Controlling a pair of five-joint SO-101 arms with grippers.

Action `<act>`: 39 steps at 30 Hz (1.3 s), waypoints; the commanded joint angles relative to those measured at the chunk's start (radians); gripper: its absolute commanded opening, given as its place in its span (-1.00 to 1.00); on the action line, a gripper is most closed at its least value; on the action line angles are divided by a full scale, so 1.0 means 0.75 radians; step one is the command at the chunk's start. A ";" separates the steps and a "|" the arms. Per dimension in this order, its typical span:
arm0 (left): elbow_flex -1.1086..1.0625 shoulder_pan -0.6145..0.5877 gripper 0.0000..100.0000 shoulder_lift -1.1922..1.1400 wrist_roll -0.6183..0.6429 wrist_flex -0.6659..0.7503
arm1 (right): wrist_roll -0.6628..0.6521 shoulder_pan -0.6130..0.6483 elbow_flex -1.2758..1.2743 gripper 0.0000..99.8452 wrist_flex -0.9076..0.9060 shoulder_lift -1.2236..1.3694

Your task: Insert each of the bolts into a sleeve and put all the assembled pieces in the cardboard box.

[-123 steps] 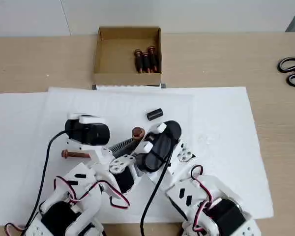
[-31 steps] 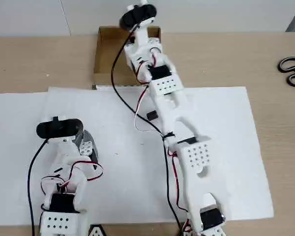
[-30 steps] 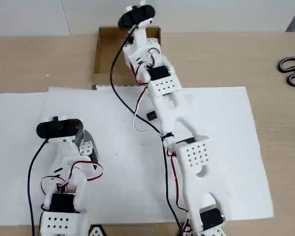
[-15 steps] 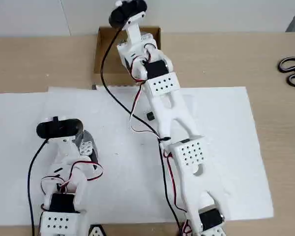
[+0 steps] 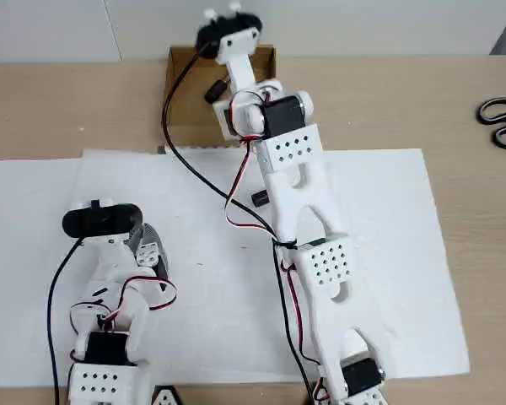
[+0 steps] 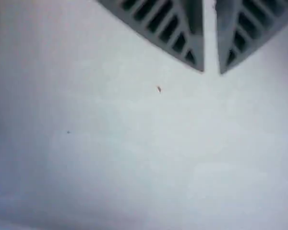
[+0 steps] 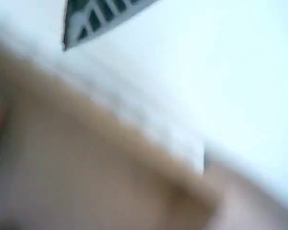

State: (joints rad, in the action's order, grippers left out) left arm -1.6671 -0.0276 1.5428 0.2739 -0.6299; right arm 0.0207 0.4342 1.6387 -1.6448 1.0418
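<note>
Over the cardboard box [image 5: 185,97] my right gripper [image 5: 225,94] is open, having already released an assembly into it; left gripper [image 6: 210,67] is idling clenched, empty.

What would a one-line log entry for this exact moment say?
right arm: stretched over cardboard box | left gripper: shut, empty, above white paper | loose sleeve: on paper beside right arm

The right arm [image 5: 295,181] stretches over the white paper [image 5: 388,253] to the cardboard box [image 5: 190,84]; the left arm [image 5: 116,257] sits folded.
</note>
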 commanded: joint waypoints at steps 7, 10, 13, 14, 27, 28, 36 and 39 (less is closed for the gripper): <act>0.003 -0.014 -0.99 0.008 -0.004 0.027 | 0.211 0.034 0.057 -0.88 -0.099 -0.040; 0.003 -0.014 -0.99 0.008 -0.002 0.027 | 0.311 0.038 0.055 -0.92 -0.105 -0.042; 0.003 -0.014 -0.99 0.008 -0.002 0.027 | 0.407 0.036 0.016 -0.92 -0.116 -0.046; 0.003 -0.014 -0.99 0.008 -0.002 0.027 | 0.430 0.036 -0.012 -0.92 -0.116 -0.060; 0.003 -0.014 -0.99 0.008 -0.002 0.027 | 0.802 -0.030 -0.974 -0.91 -0.103 -0.611; 0.003 -0.014 -0.99 0.008 -0.002 0.027 | 0.829 -0.030 -1.025 -0.91 -0.103 -0.625; 0.003 -0.014 -0.99 0.008 -0.002 0.027 | 0.955 -0.024 -1.105 -0.88 -0.093 -0.570; 0.003 -0.014 -0.99 0.008 -0.002 0.027 | 0.988 -0.028 -1.105 -0.69 -0.093 -0.512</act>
State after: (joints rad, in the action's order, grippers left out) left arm -1.6671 -0.0353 1.5428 0.2739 -0.6299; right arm 0.7388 0.4250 0.8101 -1.7185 0.6582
